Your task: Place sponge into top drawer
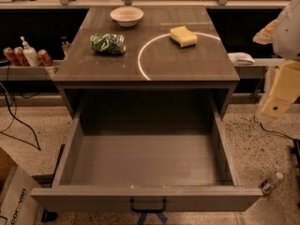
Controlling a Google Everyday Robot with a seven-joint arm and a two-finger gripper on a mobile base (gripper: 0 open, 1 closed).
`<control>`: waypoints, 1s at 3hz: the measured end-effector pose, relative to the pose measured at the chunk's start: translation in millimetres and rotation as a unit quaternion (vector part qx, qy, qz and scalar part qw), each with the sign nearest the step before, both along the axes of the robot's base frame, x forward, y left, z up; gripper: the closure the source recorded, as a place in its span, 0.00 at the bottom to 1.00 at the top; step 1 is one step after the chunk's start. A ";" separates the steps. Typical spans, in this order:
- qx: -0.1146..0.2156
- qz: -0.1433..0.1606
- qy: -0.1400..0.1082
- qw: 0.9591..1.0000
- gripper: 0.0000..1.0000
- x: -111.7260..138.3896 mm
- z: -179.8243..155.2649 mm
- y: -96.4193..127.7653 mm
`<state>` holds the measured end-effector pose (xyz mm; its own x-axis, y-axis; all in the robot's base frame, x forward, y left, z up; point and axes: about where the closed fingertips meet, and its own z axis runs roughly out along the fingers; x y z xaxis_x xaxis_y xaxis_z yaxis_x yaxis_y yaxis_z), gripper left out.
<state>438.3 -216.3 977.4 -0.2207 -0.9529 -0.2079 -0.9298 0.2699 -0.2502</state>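
Observation:
The pale-yellow sponge (183, 36) lies on the cabinet top, right of centre at the back. The top drawer (146, 197) is pulled fully open toward me; its inside shows bare and the dark handle sits at the centre of its front. My gripper (280, 93) hangs at the right edge of the view, beside the cabinet, higher than the drawer opening and well to the right of the sponge. It holds nothing that I can see.
A green wrinkled bag (108, 43) and a white bowl (126, 16) sit on the cabinet top (187, 64). Cans and a pump bottle (29, 53) stand on the left shelf. A cardboard box (14, 198) is on the floor left, a water bottle (272, 183) on the floor right.

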 end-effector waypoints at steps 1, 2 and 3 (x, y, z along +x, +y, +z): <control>0.000 0.000 0.000 1.000 0.00 0.0 0.0 0.0; 0.019 0.012 -0.020 1.000 0.00 13.9 0.3 14.8; 0.056 0.018 -0.047 0.997 0.00 40.6 -0.9 33.1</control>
<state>478.8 -183.2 976.5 -0.1616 -0.9291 -0.3325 -0.9128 0.2688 -0.3075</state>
